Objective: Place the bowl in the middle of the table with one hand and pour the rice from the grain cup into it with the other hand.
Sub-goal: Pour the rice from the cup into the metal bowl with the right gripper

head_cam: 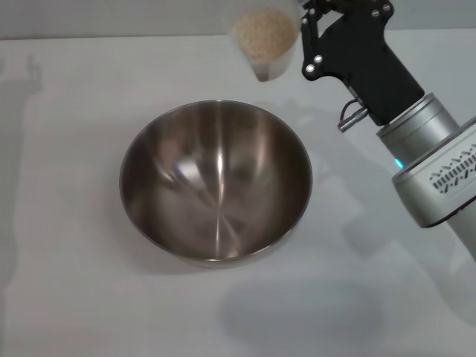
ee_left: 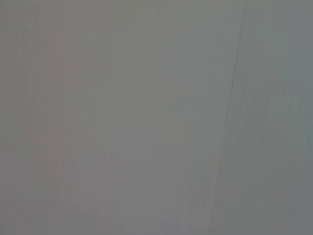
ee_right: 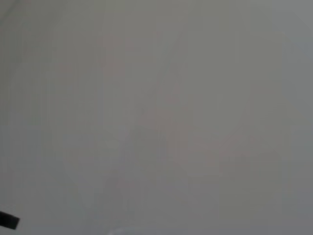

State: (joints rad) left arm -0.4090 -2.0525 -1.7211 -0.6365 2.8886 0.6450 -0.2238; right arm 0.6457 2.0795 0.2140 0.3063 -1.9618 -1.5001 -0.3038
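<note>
Head view first: we see the bowl (head_cam: 216, 182) standing upright near the middle of the white worktop (head_cam: 67, 297), its shiny inside without any grains. Beyond its far rim, the grain cup (head_cam: 265, 41) is held above the worktop, tilted with its mouth toward us, and the rice (head_cam: 265, 33) fills it as a pale mass. The right gripper (head_cam: 309, 30) comes in from the right side on its silver-grey arm, and its black jaws are closed on the side of the cup. The cup is apart from the bowl, not touching it. The left gripper does not appear in this view. Left wrist view: we see only a plain grey surface with one thin line. Right wrist view: only a pale blank surface, with a small dark edge at one corner.
</note>
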